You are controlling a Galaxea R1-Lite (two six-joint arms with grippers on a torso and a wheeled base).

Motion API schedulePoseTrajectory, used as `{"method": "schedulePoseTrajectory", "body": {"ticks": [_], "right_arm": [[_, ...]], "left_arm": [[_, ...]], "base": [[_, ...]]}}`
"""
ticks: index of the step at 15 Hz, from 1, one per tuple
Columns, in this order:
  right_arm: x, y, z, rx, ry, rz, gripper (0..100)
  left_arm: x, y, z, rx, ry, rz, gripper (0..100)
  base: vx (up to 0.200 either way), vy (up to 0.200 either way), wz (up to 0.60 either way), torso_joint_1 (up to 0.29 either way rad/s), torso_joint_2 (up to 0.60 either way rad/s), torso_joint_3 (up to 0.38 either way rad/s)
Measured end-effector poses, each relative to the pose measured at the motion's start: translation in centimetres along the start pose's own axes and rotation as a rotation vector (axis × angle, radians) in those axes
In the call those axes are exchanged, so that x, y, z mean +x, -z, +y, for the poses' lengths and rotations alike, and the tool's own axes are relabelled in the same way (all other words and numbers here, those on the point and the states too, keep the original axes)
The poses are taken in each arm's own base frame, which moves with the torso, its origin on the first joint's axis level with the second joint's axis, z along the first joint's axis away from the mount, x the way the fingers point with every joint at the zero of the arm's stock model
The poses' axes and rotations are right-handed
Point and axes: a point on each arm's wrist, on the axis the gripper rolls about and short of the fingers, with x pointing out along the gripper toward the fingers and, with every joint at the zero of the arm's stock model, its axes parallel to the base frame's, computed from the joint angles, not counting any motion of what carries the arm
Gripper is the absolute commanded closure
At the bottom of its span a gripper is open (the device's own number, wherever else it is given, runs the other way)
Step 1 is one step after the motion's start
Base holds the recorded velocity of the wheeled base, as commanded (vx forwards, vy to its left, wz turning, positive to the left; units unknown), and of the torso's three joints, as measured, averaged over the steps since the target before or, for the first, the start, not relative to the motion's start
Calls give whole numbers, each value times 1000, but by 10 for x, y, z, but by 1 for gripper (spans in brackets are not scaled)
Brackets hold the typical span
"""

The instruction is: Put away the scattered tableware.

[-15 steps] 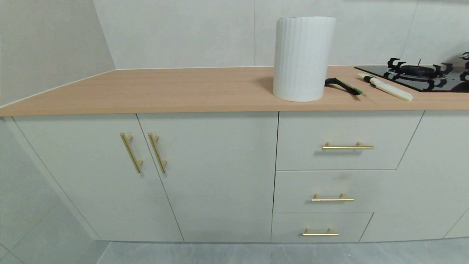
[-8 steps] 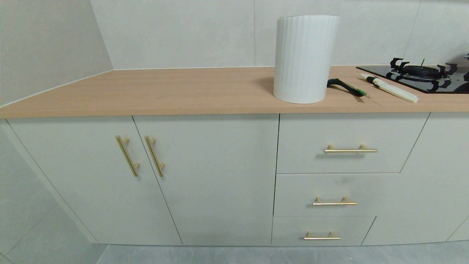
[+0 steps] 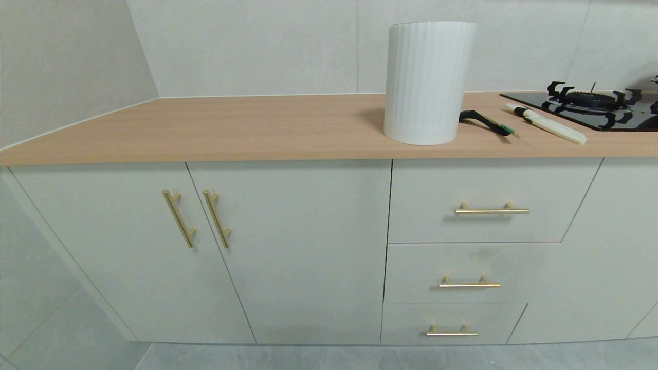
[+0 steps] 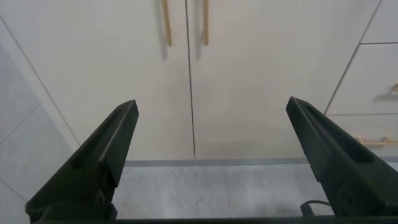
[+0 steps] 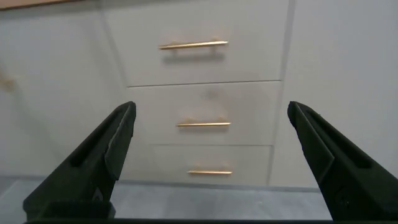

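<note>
- Left gripper [image 4: 210, 106]: black fingers spread wide, nothing between them, low before the pale double cabinet doors [image 4: 261, 74] with upright brass bar handles [image 4: 166, 22].
- Light wooden countertop [image 3: 231, 128] runs above the cabinets.
- Tall white ribbed cylindrical container [image 3: 426, 82] stands upright on the countertop, above the drawer stack.
- Black-handled utensil with a green-tipped end [image 3: 486, 122] lies flat just right of the container.
- Cream-white utensil with a dark band [image 3: 547, 129] lies flat farther right, beside the black gas hob [image 3: 591, 100].
- Right gripper [image 5: 210, 109]: fingers wide apart, empty, facing three pale drawers with brass handles [image 5: 199, 99].
</note>
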Motion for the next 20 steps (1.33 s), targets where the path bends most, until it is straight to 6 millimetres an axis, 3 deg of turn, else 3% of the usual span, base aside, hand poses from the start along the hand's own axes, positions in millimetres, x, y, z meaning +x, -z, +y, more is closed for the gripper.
{"method": "schedulePoseTrajectory", "body": {"ticks": [4, 9, 12, 16, 20], "right_arm": [[47, -17, 1, 22, -108, 308, 0], [130, -12, 13, 31, -192, 661, 0], [191, 13, 19, 16, -181, 757, 0], [264, 67, 16, -37, -141, 743, 0], [310, 121, -1, -94, -56, 654, 0]], "left_arm": [[0, 0, 0, 0, 0, 0, 0], [0, 0, 0, 0, 0, 0, 0], [0, 0, 0, 0, 0, 0, 0], [0, 0, 0, 0, 0, 0, 0], [0, 0, 0, 0, 0, 0, 0]], "base": [[0, 0, 0, 0, 0, 0], [0, 0, 0, 0, 0, 0], [0, 0, 0, 0, 0, 0], [0, 0, 0, 0, 0, 0], [0, 0, 0, 0, 0, 0]]}}
